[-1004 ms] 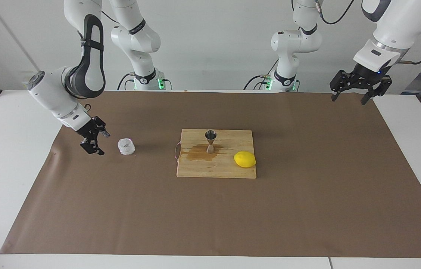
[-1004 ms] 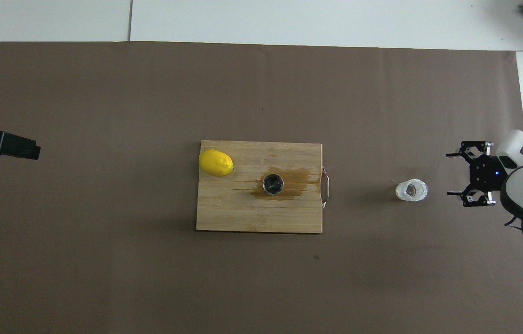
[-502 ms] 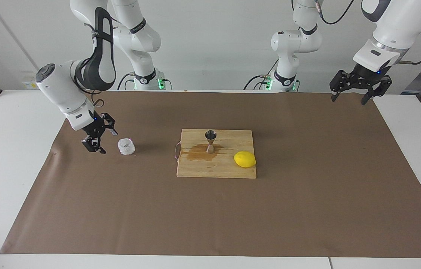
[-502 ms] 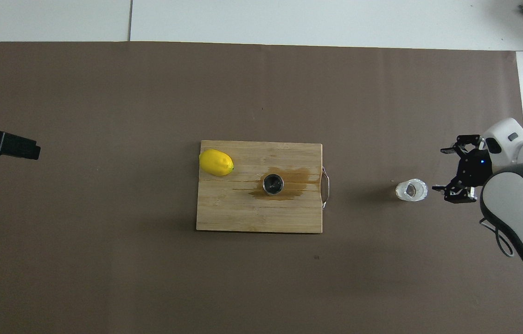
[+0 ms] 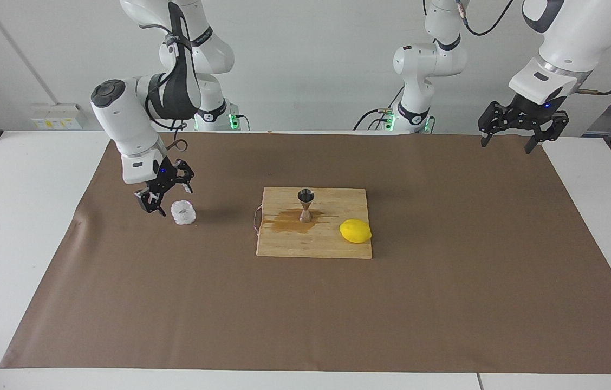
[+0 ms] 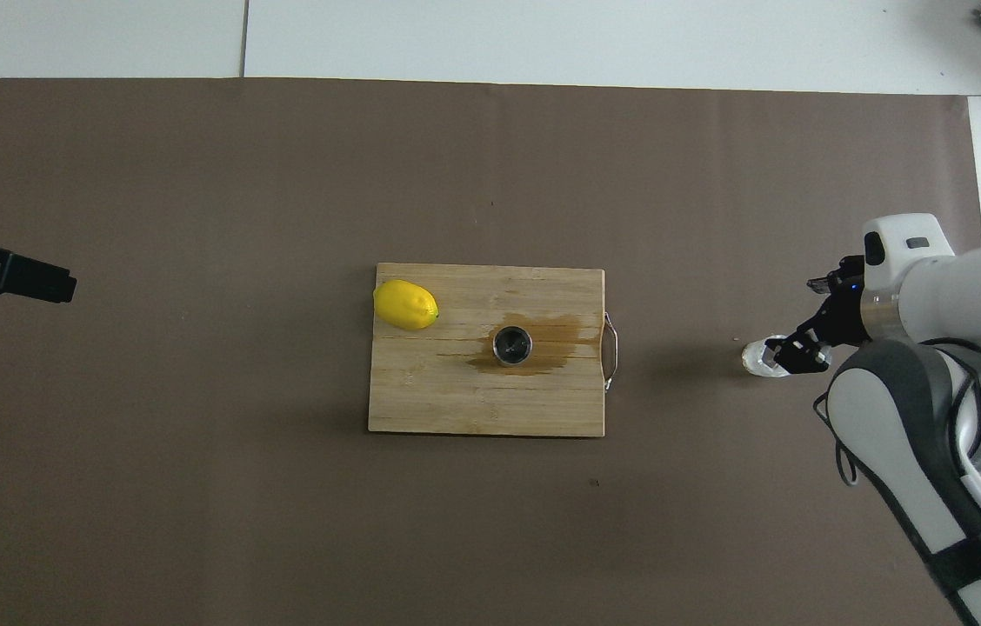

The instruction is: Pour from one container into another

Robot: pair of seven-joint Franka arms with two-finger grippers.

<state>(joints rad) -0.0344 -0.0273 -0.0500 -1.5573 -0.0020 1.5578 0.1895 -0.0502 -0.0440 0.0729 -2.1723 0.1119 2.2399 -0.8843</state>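
- The right pincer, jaws wide and empty, hangs just beside the glass cup on the desk, toward the right arm's end.
- The steel jigger stands upright in a brown spill on the cutting board, near a lemon.
- The left pincer, jaws wide, waits raised over the desk's left end.

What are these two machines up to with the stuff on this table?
The right arm's tool, open, hangs just above a small bumpy glass cup that stands on the brown paper, not gripping it. A steel jigger stands on a wooden board in a brown puddle, a lemon beside it. The left arm waits, its tool open, over its own end of the table.
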